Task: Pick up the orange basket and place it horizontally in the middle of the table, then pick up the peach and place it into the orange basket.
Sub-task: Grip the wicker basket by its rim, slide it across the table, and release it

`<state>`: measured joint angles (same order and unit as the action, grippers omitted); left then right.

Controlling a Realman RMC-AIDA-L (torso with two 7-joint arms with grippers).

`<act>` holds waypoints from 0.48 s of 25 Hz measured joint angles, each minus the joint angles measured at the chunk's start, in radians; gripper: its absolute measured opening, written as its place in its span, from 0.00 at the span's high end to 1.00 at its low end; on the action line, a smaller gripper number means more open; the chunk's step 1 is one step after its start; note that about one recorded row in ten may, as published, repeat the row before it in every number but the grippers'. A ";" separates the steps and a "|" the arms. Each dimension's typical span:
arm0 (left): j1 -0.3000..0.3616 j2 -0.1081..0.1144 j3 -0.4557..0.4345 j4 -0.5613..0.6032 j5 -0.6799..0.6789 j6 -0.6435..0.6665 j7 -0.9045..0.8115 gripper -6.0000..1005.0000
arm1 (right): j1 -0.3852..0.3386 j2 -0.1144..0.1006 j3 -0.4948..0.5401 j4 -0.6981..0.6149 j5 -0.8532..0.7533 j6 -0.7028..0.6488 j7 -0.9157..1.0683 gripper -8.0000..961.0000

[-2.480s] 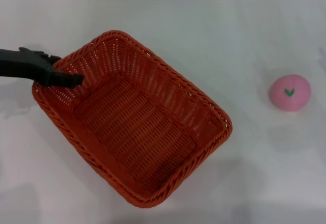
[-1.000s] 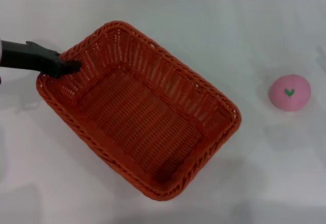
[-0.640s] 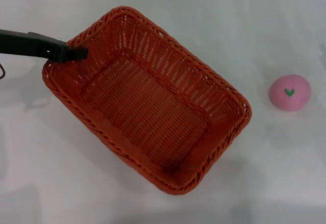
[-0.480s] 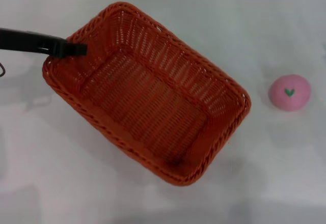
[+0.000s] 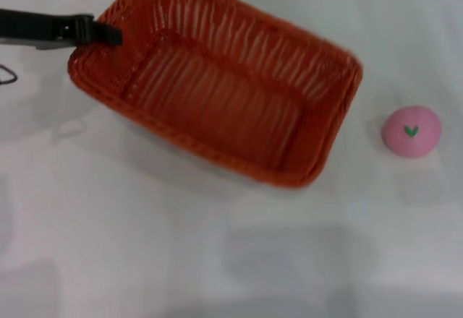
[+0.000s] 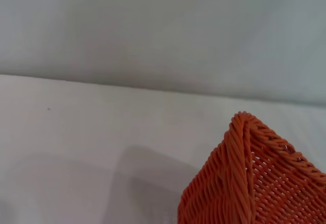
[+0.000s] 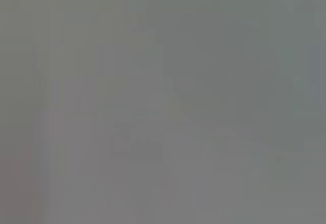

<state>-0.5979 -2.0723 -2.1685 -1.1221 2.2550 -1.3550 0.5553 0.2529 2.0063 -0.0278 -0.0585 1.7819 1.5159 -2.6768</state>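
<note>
The orange basket (image 5: 217, 87) hangs tilted above the white table (image 5: 145, 246), blurred with motion, its long side running from upper left to lower right in the head view. My left gripper (image 5: 108, 35) is shut on the basket's left rim, with the arm reaching in from the left edge. A corner of the basket (image 6: 249, 183) shows at the lower right of the left wrist view. The pink peach (image 5: 411, 131), green mark on top, rests on the table at the right, apart from the basket. My right gripper is out of view.
A thin dark cable loop (image 5: 7, 74) hangs from my left arm near the left edge of the head view. The table's far edge (image 6: 127, 84) meets a grey wall. The right wrist view is plain grey.
The left gripper has lifted the basket and carried it toward the far side, turning it so its long side lies closer to horizontal. The peach has not moved.
</note>
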 joint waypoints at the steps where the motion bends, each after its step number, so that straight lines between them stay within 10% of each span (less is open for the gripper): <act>1: -0.003 0.000 0.002 0.007 -0.008 0.013 -0.023 0.78 | 0.001 0.000 0.003 0.000 0.003 -0.005 0.000 0.23; 12: -0.096 0.000 0.006 0.227 -0.041 0.107 -0.116 0.76 | 0.030 -0.001 0.006 -0.007 0.024 -0.055 0.000 0.24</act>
<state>-0.6934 -2.0726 -2.1628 -0.8954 2.2137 -1.2482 0.4397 0.2830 2.0052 -0.0214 -0.0658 1.8064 1.4609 -2.6767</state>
